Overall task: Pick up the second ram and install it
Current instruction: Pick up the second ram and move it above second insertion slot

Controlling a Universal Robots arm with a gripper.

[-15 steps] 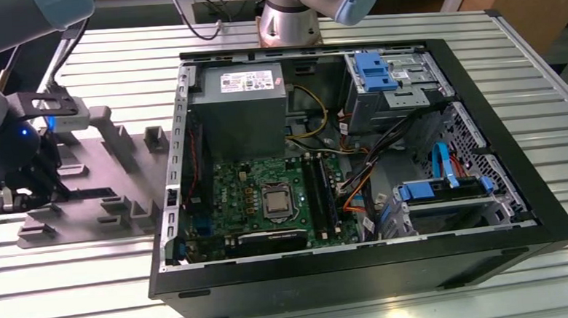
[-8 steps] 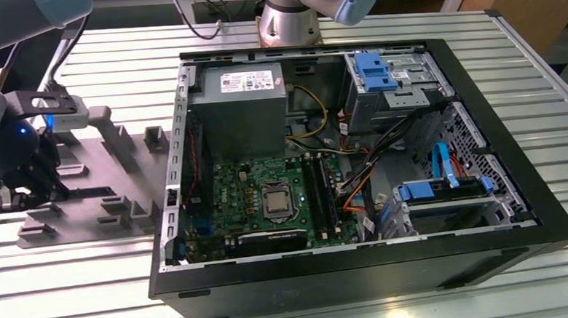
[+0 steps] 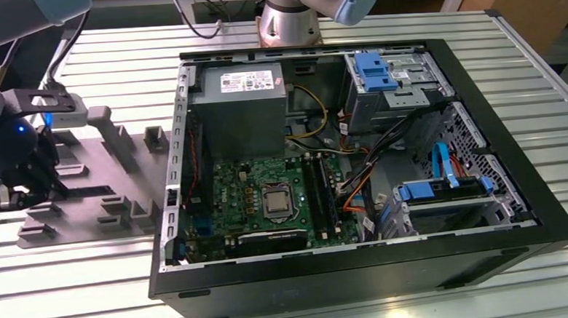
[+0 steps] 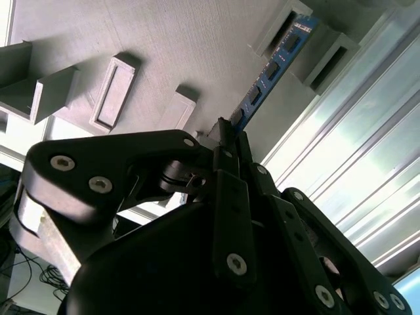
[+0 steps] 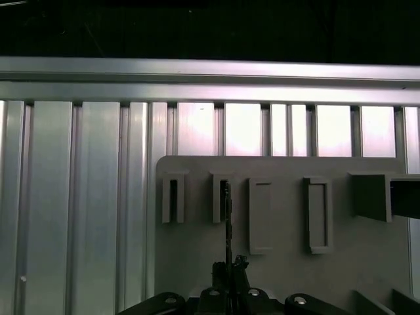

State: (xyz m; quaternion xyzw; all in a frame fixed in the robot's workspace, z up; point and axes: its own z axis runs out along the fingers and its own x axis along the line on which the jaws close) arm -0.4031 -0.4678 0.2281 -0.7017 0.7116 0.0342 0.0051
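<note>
The second ram (image 4: 272, 65) is a thin blue board with small black chips. It shows edge-on as a dark line (image 5: 228, 223) in the first wrist view. Its far end is clear of the narrow slotted holders (image 5: 219, 197) on the grey fixture plate (image 4: 164, 39). My gripper (image 4: 226, 138) is shut on the near end of the stick, its black fingers (image 5: 237, 268) meeting around it. In the exterior view the gripper (image 3: 21, 189) hangs over the left part of the fixture plate (image 3: 101, 183), well away from the open computer case (image 3: 520, 212).
The case lies open on the slatted aluminium table (image 3: 77, 286), with the long black memory slots (image 3: 320, 190) beside the processor socket (image 3: 278, 201). Blue drive brackets (image 3: 372, 70), cables and a power supply (image 3: 238, 110) crowd the inside. Raised grey blocks (image 3: 117, 138) stand on the fixture.
</note>
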